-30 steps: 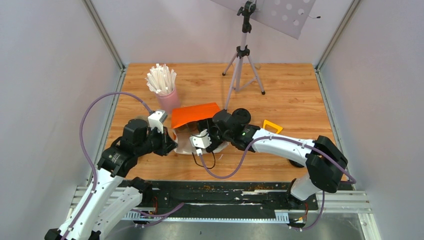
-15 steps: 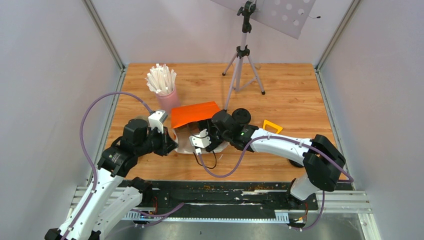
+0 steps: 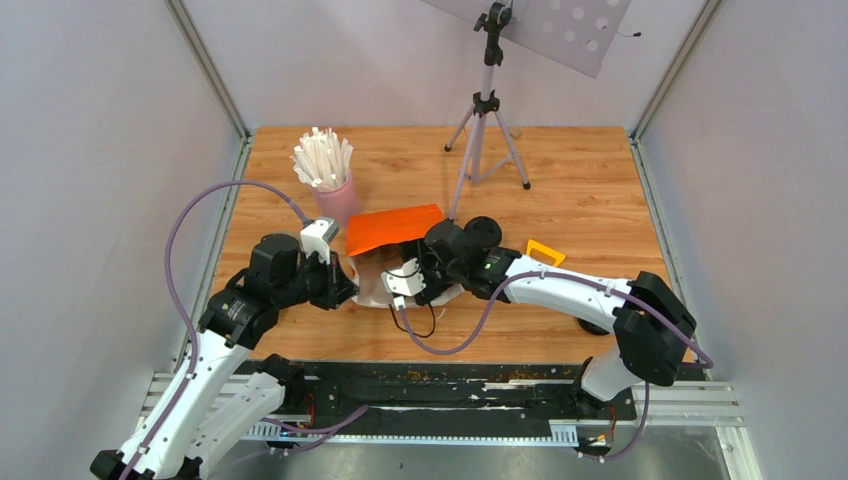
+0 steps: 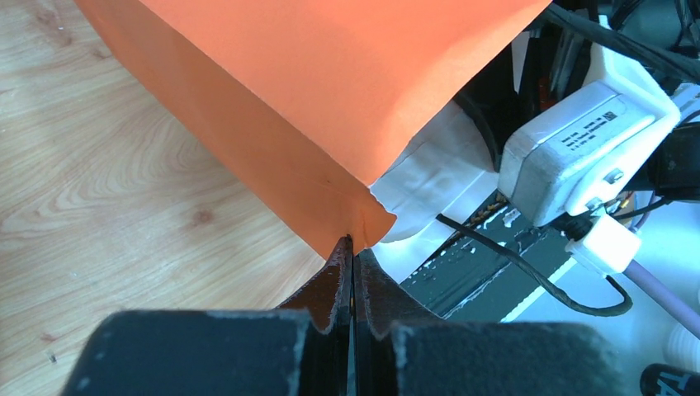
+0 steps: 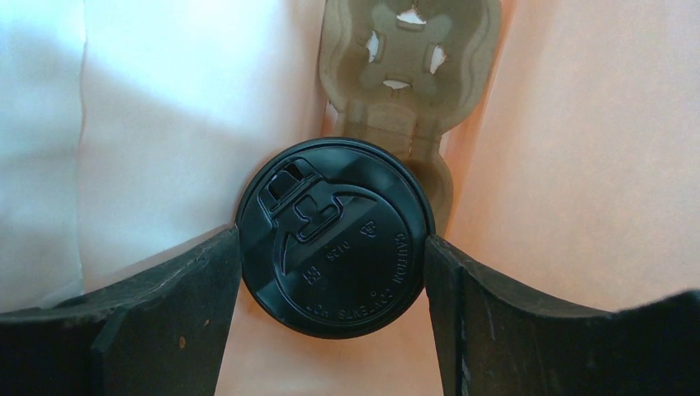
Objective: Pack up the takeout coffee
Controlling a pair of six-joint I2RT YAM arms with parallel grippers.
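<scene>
Near side: left claw [image 4: 352, 246] pinched shut on the orange bag [image 4: 330, 82] lip, mid-counter [image 3: 580, 180], toward the near edge. Inside it, right claw [image 5: 333, 247] clamped either side of the lidded coffee cup [image 5: 330, 219], which touches the pulp tray [image 5: 409, 58] beyond. Probably soft-walled, sloshy and crushable: squeeze lightly below the rim and keep it upright.

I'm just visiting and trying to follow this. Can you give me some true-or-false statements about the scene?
1. The left gripper pinches the orange bag's edge. True.
2. The right gripper grips the lidded takeout coffee inside the bag. True.
3. The pulp tray lies outside the bag. False: it is inside, beyond the cup.
4. The pink cup is in the bag. False: it stands on the table behind it.
</scene>
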